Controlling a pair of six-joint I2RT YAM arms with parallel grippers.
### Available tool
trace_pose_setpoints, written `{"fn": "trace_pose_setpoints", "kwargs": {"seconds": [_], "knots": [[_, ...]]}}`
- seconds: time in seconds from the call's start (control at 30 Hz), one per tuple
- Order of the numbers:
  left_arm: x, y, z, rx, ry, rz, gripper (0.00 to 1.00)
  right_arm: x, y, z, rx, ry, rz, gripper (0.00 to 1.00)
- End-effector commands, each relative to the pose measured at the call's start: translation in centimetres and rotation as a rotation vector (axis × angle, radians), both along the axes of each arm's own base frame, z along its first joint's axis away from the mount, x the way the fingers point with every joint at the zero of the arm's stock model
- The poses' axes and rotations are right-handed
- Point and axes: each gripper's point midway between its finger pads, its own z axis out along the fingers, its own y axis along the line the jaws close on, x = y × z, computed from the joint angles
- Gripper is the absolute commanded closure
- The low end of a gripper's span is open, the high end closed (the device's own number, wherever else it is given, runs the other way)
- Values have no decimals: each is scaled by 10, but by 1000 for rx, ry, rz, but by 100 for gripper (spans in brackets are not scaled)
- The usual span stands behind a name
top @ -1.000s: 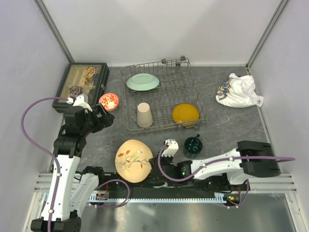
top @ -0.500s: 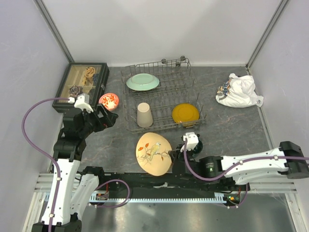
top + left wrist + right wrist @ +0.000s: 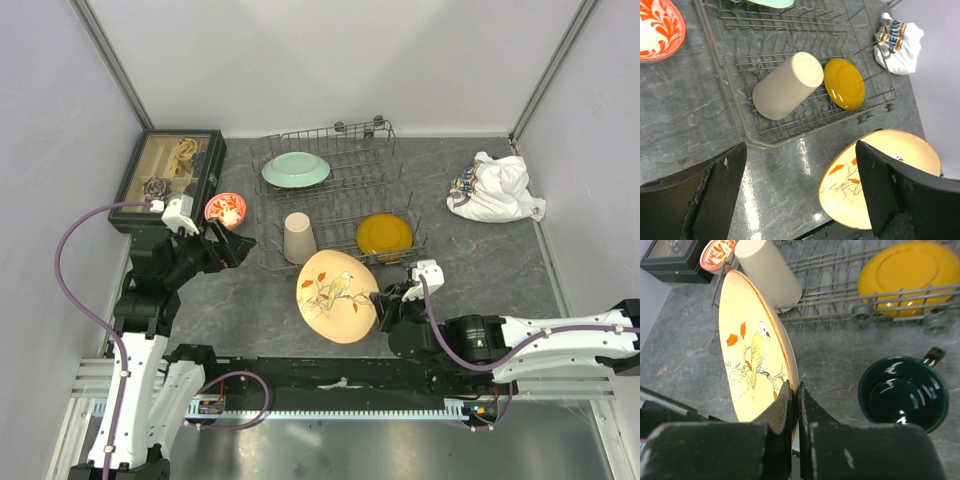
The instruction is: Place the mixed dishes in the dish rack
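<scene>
The only writing is a blue and orange print on the cloth (image 3: 899,36), seen best from the left wrist and too small to read. The bowl (image 3: 226,209) carries a white leaf pattern, and the tan plate (image 3: 757,355) a painted bird on a branch with orange leaves.

The right wrist view alone shows the mug (image 3: 903,395), which stands upright on the table just right of the tan plate. From above, the right arm hides it. That view also shows the right gripper (image 3: 795,390) with its fingers pinched tight on the tan plate's lower rim. The plate is held tilted over the table just in front of the rack (image 3: 335,200), with its painted face turned up. Only the top view shows the glass-topped box (image 3: 170,165) in full. The left gripper (image 3: 800,150) hangs with its fingers wide apart and nothing between them, over the table near the rack's front left corner.

There are three plates. The green plate (image 3: 295,169) lies in the rack's far part, the yellow plate (image 3: 384,235) in its near right part, and the third is the tan plate in the gripper. There is one cup (image 3: 299,238) in the near left part of the rack. The bowl sits on the table between the box and the rack. There is one each of mug, rack, cloth and box.
</scene>
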Motion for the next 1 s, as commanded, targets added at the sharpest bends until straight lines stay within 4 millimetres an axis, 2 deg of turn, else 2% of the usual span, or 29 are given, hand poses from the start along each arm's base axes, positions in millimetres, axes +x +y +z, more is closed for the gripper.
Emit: {"fn": "trace_pose_setpoints", "kwargs": {"seconds": [0.0, 0.23, 0.6, 0.73, 0.87, 0.93, 0.97], "knots": [[0, -11, 14, -50, -50, -52, 5, 23, -14, 85, 227, -93, -141, 100], [-2, -12, 12, -55, -48, -60, 5, 48, -40, 121, 174, -144, -225, 100], [-1, -12, 13, -53, -50, -64, 5, 68, -86, 165, 51, -246, -362, 100], [-1, -13, 12, -55, -48, -65, 5, 75, -92, 172, -41, -271, -391, 100], [0, -12, 12, -56, -47, -63, 5, 90, -85, 176, -186, -290, -419, 100], [-1, -12, 13, -55, -51, -61, 5, 101, -87, 184, -187, -305, -446, 100], [0, -12, 13, -55, -52, -60, 5, 106, -81, 183, -237, -317, -405, 100]]}}
